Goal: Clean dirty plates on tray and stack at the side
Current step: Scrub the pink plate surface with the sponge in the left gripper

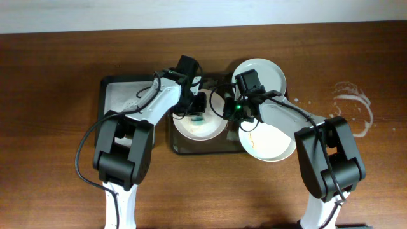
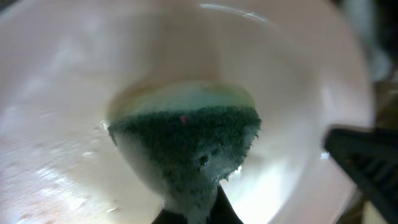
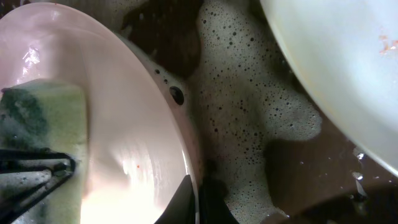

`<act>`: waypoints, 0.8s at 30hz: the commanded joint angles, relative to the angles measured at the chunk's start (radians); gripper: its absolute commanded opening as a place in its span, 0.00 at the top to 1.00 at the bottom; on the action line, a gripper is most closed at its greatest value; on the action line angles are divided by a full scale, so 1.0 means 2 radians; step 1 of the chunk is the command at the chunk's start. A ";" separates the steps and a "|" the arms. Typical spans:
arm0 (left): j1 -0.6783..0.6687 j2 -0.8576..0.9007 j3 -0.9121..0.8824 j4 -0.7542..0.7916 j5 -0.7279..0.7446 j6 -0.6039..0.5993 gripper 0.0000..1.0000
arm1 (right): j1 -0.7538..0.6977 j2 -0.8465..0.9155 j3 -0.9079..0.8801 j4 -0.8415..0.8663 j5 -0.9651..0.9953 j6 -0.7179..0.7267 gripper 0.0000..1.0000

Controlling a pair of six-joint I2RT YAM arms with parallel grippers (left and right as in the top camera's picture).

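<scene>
With the left fingers (image 2: 194, 215) clamped on the green sponge (image 2: 186, 146) pressed to the plate (image 2: 298, 87) beneath them, and the right fingers (image 3: 198, 203) pinching that plate's rim above the foamy tray (image 3: 249, 124), scrubbing wants small, firm circles.

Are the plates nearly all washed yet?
Not yet. Done: maybe the back plate, which looks clean from above, but nothing is stacked. In hand: the left gripper presses the sponge on the middle plate while the right gripper pinches its rim. Left: the front plate with orange smears, then stacking all three beside the tray.
</scene>
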 commanded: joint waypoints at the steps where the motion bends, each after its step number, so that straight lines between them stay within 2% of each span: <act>1: -0.003 0.009 -0.005 0.034 0.068 0.017 0.99 | -0.001 0.004 0.004 0.004 -0.008 0.002 0.96; 5: -0.003 0.009 -0.005 0.084 0.074 0.014 0.99 | -0.001 0.004 0.004 0.004 -0.008 0.002 0.96; 8: -0.003 0.009 -0.005 0.096 -0.002 -0.025 0.99 | -0.001 0.004 0.004 0.004 -0.008 0.002 0.96; 12: -0.003 0.009 -0.005 0.081 -0.089 -0.025 0.99 | -0.001 0.004 0.004 0.004 -0.008 0.002 0.96; 16: -0.003 0.009 -0.005 0.032 -0.163 -0.025 0.99 | -0.001 0.004 0.004 0.004 -0.008 0.002 0.96; 18: -0.003 0.009 -0.005 -0.004 -0.167 -0.030 0.99 | -0.001 0.004 0.004 0.006 -0.008 0.002 0.96; 20: -0.003 0.009 -0.005 -0.055 -0.155 -0.072 0.99 | -0.001 0.004 0.004 0.008 -0.008 0.002 0.96; 24: -0.004 0.009 -0.005 -0.104 -0.051 -0.071 0.99 | -0.001 0.004 0.004 0.013 -0.009 0.002 0.96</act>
